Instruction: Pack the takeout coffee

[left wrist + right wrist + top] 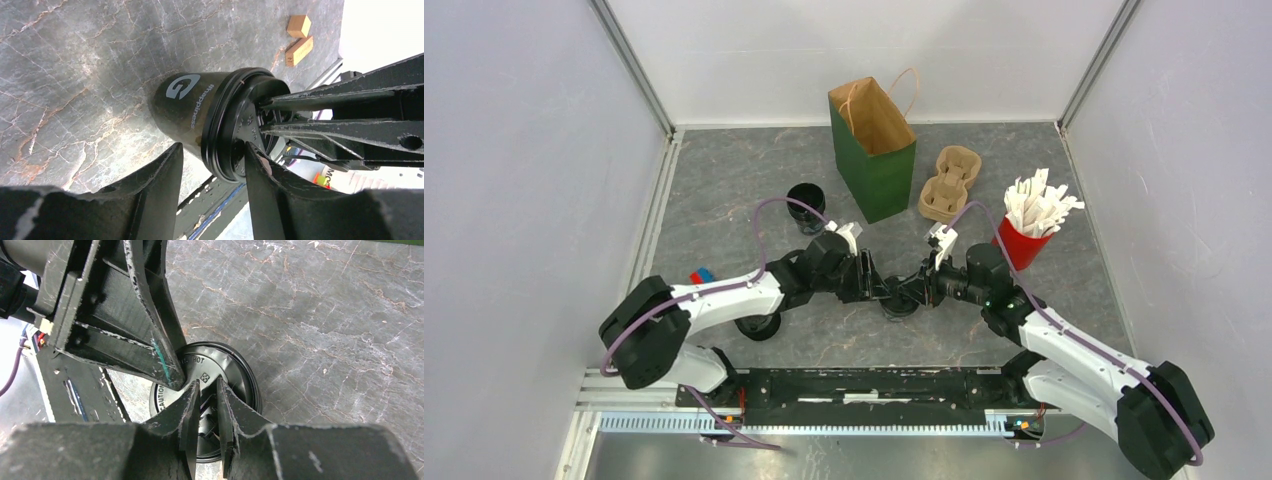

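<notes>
Takeout coffee cup (pixel 187 107), black with a white "G" mark and a round black lid (pixel 232 365), stands upright on the grey marbled table (pixel 724 190). It is in front of the green paper bag (pixel 874 165), towards the arm bases and well apart from the bag. Both arms meet over it.

The left gripper (pixel 212 147) is partly open and straddles the lid's rim. One finger (pixel 262 190) lies against the lid's top face. The other finger (pixel 160 190) is just beside the cup's wall, and I cannot tell whether it touches, so I cannot tell whether the cup is clamped.

The right gripper (pixel 207 384) comes in from the other side, its fingers drawn narrow with only a slim gap. Its tips sit on the middle of the lid, and I cannot tell whether they pinch anything there.

A second black cup (pixel 805 207) stands just left of the bag's near corner. A third black cup (pixel 759 327) sits farther to the near left of the bag, partly under the left arm. A tan pulp carrier (pixel 949 183) lies just right of the bag, and a red cup of white packets (pixel 1022 245) stands beyond it.
</notes>
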You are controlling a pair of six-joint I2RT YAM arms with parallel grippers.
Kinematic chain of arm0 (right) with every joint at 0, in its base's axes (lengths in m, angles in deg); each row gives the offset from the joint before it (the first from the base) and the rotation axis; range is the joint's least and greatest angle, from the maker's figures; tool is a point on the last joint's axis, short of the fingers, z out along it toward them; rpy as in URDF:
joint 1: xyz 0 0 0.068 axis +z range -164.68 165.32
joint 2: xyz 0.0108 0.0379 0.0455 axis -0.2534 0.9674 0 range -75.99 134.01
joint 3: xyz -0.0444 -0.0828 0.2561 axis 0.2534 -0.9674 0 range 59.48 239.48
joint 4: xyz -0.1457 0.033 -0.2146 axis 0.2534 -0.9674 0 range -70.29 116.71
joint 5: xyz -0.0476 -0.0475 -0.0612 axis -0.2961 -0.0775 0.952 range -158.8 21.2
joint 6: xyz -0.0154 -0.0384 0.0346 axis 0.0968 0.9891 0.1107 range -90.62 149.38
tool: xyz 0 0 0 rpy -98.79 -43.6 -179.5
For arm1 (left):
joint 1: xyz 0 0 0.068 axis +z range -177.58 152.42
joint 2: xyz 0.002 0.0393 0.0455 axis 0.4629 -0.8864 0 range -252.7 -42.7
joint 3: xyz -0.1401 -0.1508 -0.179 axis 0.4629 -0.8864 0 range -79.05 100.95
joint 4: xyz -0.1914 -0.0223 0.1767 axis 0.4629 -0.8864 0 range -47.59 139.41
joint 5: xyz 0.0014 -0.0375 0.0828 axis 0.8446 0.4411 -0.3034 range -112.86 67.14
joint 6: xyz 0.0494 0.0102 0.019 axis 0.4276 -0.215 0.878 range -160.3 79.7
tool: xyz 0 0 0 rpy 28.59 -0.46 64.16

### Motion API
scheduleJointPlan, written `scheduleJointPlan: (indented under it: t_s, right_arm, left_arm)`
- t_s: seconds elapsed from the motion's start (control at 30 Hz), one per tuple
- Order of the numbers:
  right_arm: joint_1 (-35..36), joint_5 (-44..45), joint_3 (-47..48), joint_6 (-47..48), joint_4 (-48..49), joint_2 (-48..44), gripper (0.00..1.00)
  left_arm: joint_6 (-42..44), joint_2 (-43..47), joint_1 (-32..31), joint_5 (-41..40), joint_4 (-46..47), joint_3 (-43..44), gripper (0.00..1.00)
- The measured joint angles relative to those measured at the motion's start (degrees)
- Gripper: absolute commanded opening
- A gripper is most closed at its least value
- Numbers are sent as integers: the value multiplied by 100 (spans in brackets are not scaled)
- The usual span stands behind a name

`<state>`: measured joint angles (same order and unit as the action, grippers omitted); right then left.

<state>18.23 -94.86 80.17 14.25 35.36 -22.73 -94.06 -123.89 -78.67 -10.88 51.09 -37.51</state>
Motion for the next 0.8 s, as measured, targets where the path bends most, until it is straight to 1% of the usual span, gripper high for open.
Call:
scheduleJointPlan:
  t_s: [0.23, 0.43, 0.6, 0.8]
  right_arm:
    - [-9, 92, -155, 146, 168, -92, 26]
    - [-31, 125, -221, 195, 225, -168, 26]
    - [-31, 103, -251, 197, 258, -195, 26]
    - [-33, 57, -289, 195, 330, -195, 27]
  left_arm:
    - [68, 361, 348, 398, -369, -15, 62]
    - [286, 702, 769, 828, -409, -142, 62]
    - [326, 656, 863, 1440, 87, -509, 60]
    - [321, 494, 863, 2004, 778, -737, 61]
